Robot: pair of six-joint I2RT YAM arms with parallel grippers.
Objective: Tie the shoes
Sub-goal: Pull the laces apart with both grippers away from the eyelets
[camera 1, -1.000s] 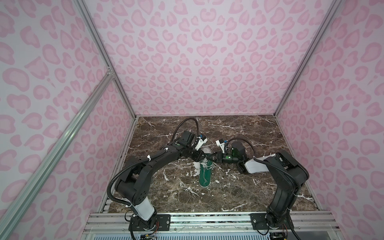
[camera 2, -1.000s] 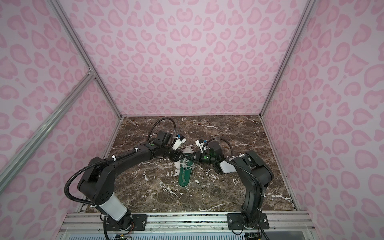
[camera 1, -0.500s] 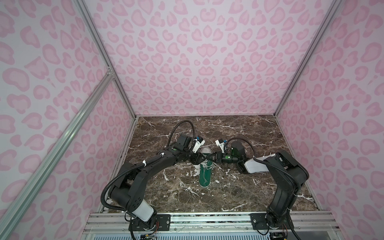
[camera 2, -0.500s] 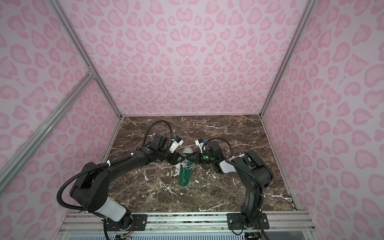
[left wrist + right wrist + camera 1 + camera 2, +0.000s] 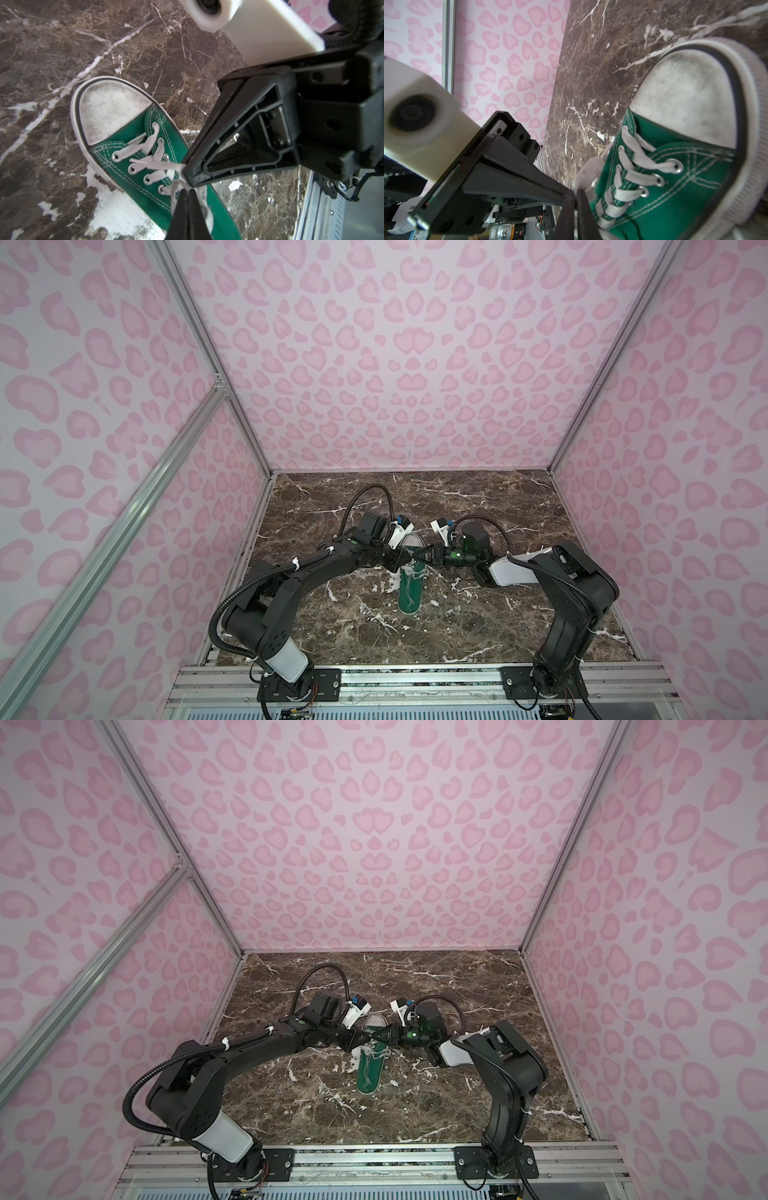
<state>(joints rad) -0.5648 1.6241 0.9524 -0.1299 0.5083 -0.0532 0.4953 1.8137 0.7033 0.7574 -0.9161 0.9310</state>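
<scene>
Both hands meet over the sneaker (image 5: pixel 409 589) on the tabletop (image 5: pixel 478 626) in both top views; my left hand (image 5: pixel 409 566) was already there a second ago. From the left wrist, its fingers (image 5: pixel 188 207) are pressed together, pinching a lace (image 5: pixel 176 187). From the right wrist, my right hand (image 5: pixel 575 199) pinches lace too; no readable brand.

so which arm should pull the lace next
Probably left: the left gripper is shut on a lace above the shoe. The right gripper also looks shut on lace, so either could.
</scene>
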